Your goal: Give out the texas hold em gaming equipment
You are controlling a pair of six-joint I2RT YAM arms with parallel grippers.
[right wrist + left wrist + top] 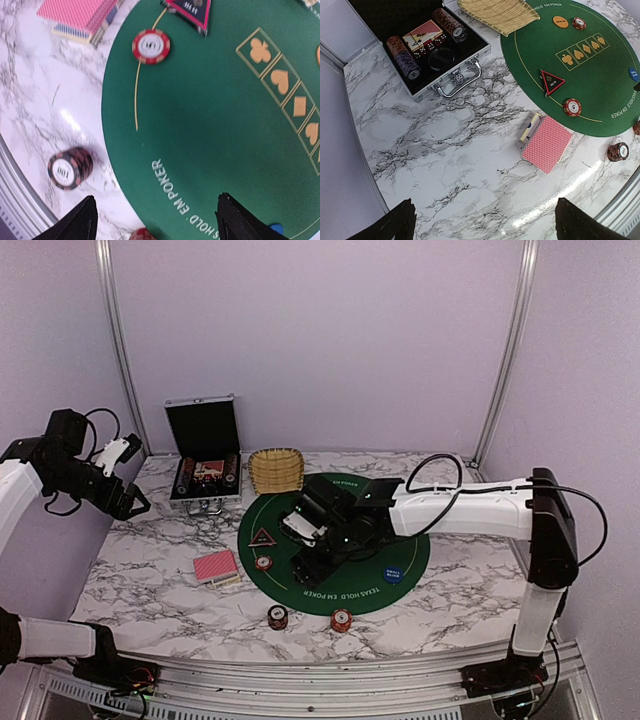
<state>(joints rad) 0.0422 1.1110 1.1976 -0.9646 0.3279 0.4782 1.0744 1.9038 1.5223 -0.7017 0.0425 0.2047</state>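
A pinkish-red-backed deck of cards (215,566) lies on the marble left of the green poker mat (400,540). On the mat are a dark triangular marker (263,537), a red-and-white chip (263,562) and a blue disc (392,574). Two chip stacks (277,617) (341,620) stand near the mat's front edge. My right gripper (312,570) hovers open and empty over the mat's front part (155,220). My left gripper (128,502) is raised at the far left, open and empty (485,220). The left wrist view shows the deck (547,142) and an orange disc (560,21).
An open silver-edged black case (205,465) with chips and cards inside stands at the back left. A woven wicker basket (276,470) sits beside it at the mat's far edge. The table's metal front rail (330,670) runs along the near side.
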